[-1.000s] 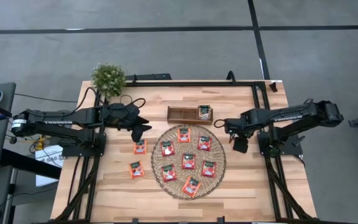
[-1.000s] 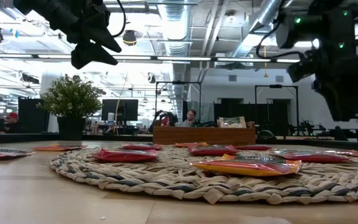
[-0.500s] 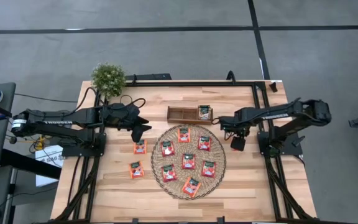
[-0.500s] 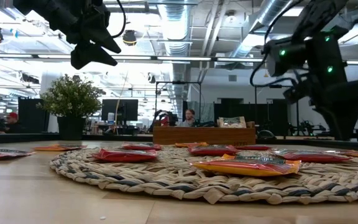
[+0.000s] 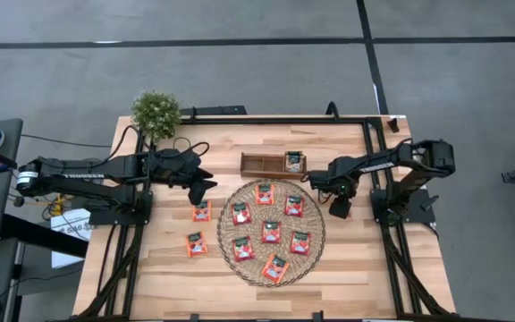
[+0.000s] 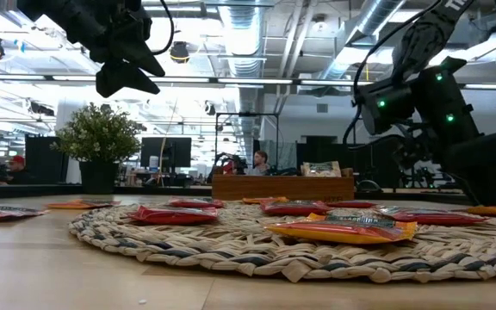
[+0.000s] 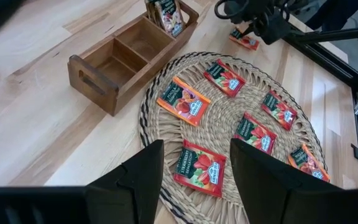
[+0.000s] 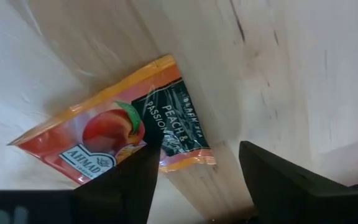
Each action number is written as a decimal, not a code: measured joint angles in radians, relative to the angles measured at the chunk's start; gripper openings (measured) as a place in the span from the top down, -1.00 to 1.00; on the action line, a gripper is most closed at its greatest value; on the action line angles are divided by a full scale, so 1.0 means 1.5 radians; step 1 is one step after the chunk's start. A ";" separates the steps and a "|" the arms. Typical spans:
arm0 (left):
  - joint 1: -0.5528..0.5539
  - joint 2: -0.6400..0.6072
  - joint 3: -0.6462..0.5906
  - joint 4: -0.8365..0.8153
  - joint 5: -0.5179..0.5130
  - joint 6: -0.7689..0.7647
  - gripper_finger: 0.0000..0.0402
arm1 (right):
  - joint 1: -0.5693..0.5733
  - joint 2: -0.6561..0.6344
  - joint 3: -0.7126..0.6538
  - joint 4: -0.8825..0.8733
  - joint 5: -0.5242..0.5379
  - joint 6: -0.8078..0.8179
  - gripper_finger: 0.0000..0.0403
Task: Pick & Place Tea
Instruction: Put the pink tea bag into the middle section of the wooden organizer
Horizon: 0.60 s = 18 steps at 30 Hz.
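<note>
Several red-orange tea sachets [image 5: 271,231] lie flat on the round woven mat [image 5: 318,234]. Two more [image 5: 201,211] lie on the table to its left. More sachets stand in the right slot of the wooden tray [image 5: 259,164]. Another orange sachet [image 8: 123,137] lies flat on the table right of the mat. My right gripper [image 8: 194,180] hangs open just over it, pointing steeply down, with one finger [image 8: 120,186] above the sachet's edge. Whether it touches, I cannot tell. My left gripper [image 7: 194,155] waits open, high above the mat's left edge [image 5: 202,186].
A small potted plant [image 5: 156,113] stands at the table's far left corner. Black frame rails run along the table's far edge and both sides. Bare wood lies in front of the mat and to its right.
My right gripper has sunk toward the table, drifted a little toward the mat, and tipped to point more steeply down. It now hangs just over the orange sachet lying to the right of the mat.
</note>
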 joint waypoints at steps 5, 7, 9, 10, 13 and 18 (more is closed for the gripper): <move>0.000 0.000 0.000 0.000 0.000 0.000 0.12 | 0.000 -0.007 -0.001 0.006 -0.004 0.003 0.18; 0.000 0.000 0.000 0.000 0.000 0.000 0.12 | 0.000 -0.015 -0.003 0.014 -0.001 0.003 0.33; 0.000 0.000 0.000 0.000 0.000 0.000 0.12 | 0.000 -0.021 -0.002 0.021 0.004 0.005 0.49; 0.000 0.000 0.000 0.000 0.000 0.001 0.12 | 0.000 -0.023 -0.002 0.022 0.007 0.005 0.56; 0.000 0.000 0.000 0.000 0.000 0.002 0.12 | 0.000 -0.030 -0.003 0.023 0.011 0.005 0.79; 0.000 0.000 0.000 0.000 0.000 0.002 0.12 | 0.000 -0.044 -0.004 0.008 0.012 0.005 0.97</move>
